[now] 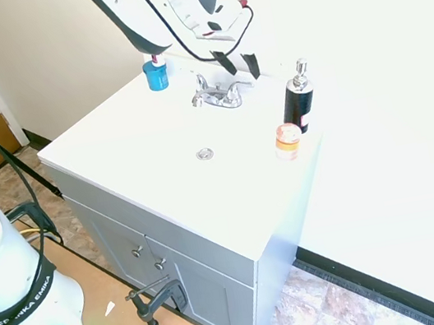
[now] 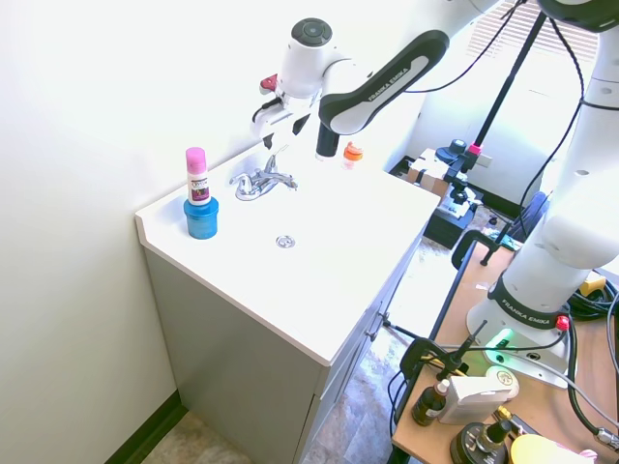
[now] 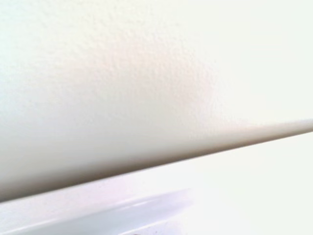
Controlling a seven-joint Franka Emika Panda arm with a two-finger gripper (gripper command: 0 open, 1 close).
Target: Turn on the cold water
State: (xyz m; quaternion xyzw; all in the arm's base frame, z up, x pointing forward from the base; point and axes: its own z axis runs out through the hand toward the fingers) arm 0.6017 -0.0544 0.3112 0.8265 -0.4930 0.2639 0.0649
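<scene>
The small chrome faucet (image 1: 218, 94) (image 2: 263, 179) stands at the back of the white sink top, with its short spout and two lever handles. No cold water shows at the spout. My gripper (image 1: 238, 65) (image 2: 277, 133) hangs just above and slightly behind the faucet, close to the wall. Its black fingers (image 1: 225, 62) stand apart, open, with nothing between them, and they do not touch the handles. The wrist view shows only the pale wall and the blurred back edge of the counter (image 3: 234, 166).
A blue cup (image 1: 156, 75) (image 2: 201, 217) holding a pink-capped bottle (image 2: 196, 172) stands to one side of the faucet. On the other side are a black pump bottle (image 1: 298, 100) and a small orange-and-white jar (image 1: 287, 141) (image 2: 353, 152). The drain (image 1: 205, 154) lies in front.
</scene>
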